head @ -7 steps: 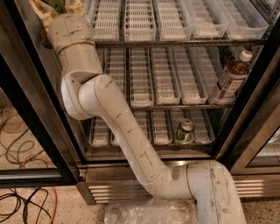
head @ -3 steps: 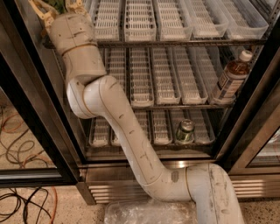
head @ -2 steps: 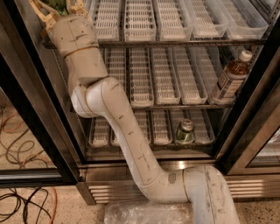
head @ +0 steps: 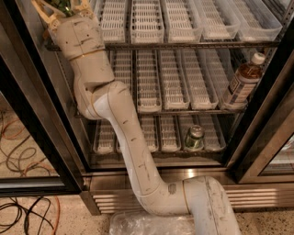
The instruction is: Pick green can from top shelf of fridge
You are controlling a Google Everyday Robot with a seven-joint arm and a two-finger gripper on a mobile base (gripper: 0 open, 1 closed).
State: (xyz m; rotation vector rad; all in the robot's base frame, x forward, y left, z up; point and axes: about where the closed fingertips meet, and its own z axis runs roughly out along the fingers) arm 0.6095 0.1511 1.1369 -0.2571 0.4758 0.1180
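Note:
My gripper point(head: 62, 10) is at the top left of the camera view, at the left end of the top shelf point(head: 183, 44) of the fridge point(head: 257, 137). Its cream fingers point(head: 42, 13) stand either side of the green can point(head: 61, 4). Only a dark green patch with pale print shows between them, and the rest is cut off by the frame's top edge. The white arm point(head: 124, 124) rises from the base at the bottom, in front of the left lanes of the racks.
A brown bottle with a white cap point(head: 243, 80) stands at the right of the middle rack. A squat green can point(head: 195, 137) sits on the bottom rack. Black door frames flank the opening. Cables point(head: 18, 151) lie on the floor at left, crumpled plastic point(head: 147, 225) at the bottom.
The wrist and elbow have shifted a little to the right. The green can stays between the fingers at the top left.

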